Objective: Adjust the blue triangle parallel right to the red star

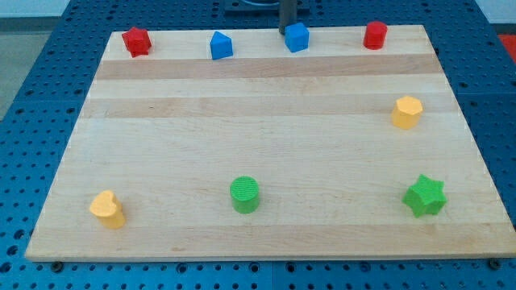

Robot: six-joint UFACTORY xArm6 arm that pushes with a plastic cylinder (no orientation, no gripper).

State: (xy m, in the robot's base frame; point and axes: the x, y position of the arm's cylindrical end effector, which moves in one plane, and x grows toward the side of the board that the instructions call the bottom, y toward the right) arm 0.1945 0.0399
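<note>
Right of the red star along the board's top edge sits the blue triangle; my tip touches the blue cube beyond. No jaws exist. Nudge gently, keeping level with the star.

1. The dark rod comes down from the view's top edge, just right of centre, and stands upright.
2. Only its lower stretch shows; the arm above is cut off by the frame.
3. My tip sits low at the board's far edge.
</note>
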